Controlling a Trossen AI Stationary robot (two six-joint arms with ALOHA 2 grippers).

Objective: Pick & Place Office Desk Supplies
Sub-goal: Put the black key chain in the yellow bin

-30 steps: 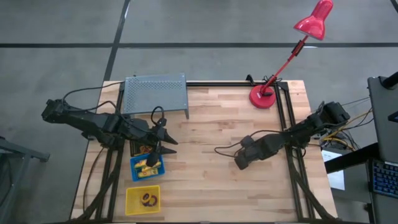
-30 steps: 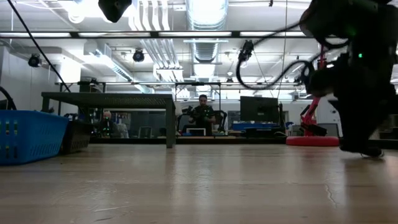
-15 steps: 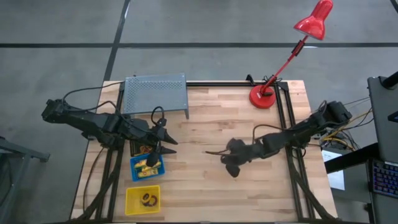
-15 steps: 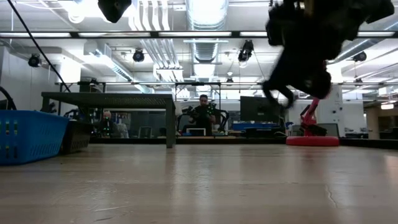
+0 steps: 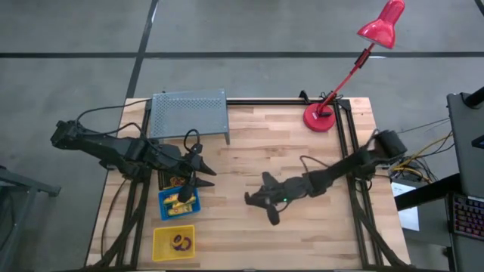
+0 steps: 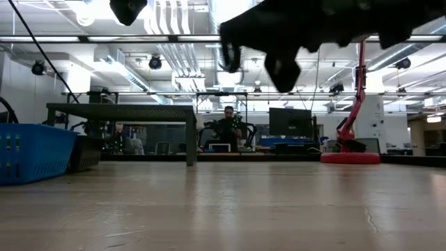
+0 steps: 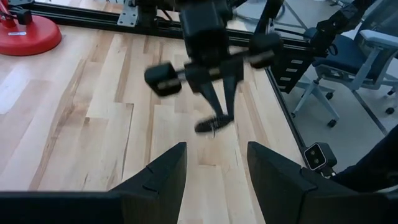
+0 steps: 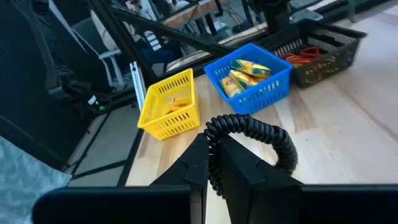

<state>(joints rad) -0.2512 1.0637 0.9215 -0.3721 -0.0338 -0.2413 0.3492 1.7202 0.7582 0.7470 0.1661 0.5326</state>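
Pinching a springy black coil (image 8: 249, 134), light and prone to slipping, the right gripper (image 5: 261, 205) hung shut at mid-frame over bare wood; the left gripper (image 5: 198, 174) stood open above the blue bin (image 5: 179, 202) of yellow tubes (image 8: 244, 74). Beyond the table (image 5: 249, 242) lay grey floor.

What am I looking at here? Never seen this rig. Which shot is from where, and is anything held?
Two dark robot arms work at a wooden table. One picture looks straight down, one looks level across the tabletop, and each wrist carries a camera. On the table are a grey perforated metal shelf, a red desk lamp and small black, blue and yellow mesh bins. The left gripper is open above the bins. The right gripper, mid-table, is shut on a black coiled ring.
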